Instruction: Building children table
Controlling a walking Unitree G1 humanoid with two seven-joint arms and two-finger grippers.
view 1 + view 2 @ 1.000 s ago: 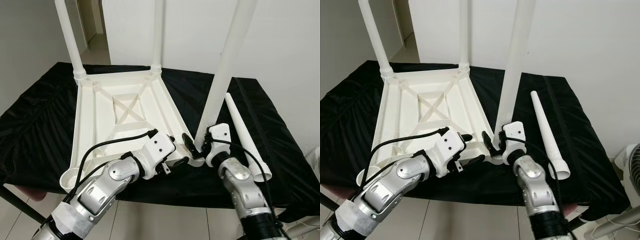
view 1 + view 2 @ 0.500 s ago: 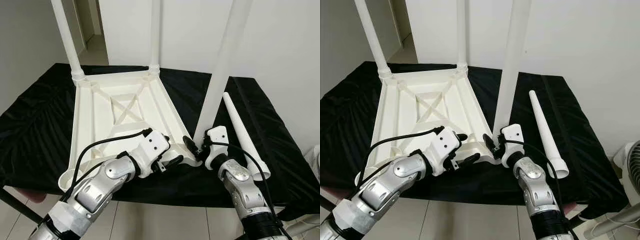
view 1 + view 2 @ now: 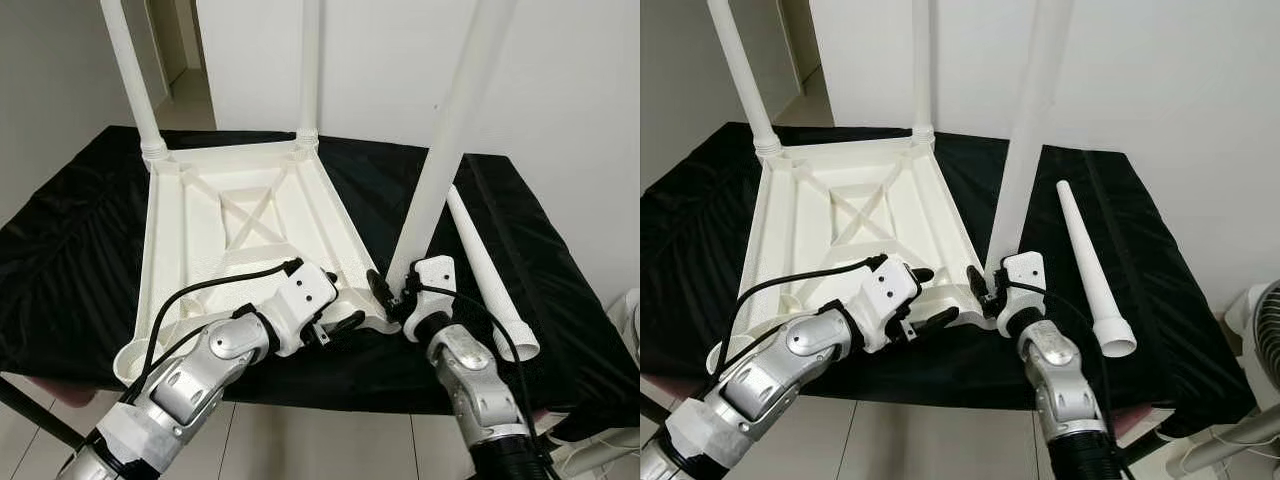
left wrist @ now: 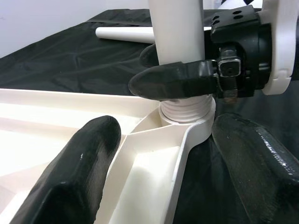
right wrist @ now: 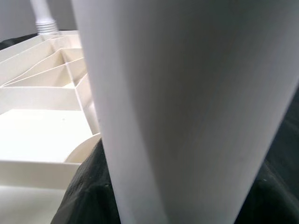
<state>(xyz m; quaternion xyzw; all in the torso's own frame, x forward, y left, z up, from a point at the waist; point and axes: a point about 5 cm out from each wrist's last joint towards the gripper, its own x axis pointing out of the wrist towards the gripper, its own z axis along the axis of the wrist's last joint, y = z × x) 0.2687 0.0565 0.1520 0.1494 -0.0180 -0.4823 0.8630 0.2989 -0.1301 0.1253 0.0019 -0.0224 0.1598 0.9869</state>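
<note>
You find no readable text, label, brand, number or sign on anything here, whichever view you check.

Third leg [image 3: 448, 140]: stands more upright than a second ago, base now seated at the near right corner socket [image 4: 187, 122] of the upturned table top [image 3: 240, 235]. Right gripper [image 3: 388, 292], clamped low on the leg, sits closer to that corner. Left gripper [image 3: 335, 300] appears slightly nearer the corner, fingers spread.
</note>
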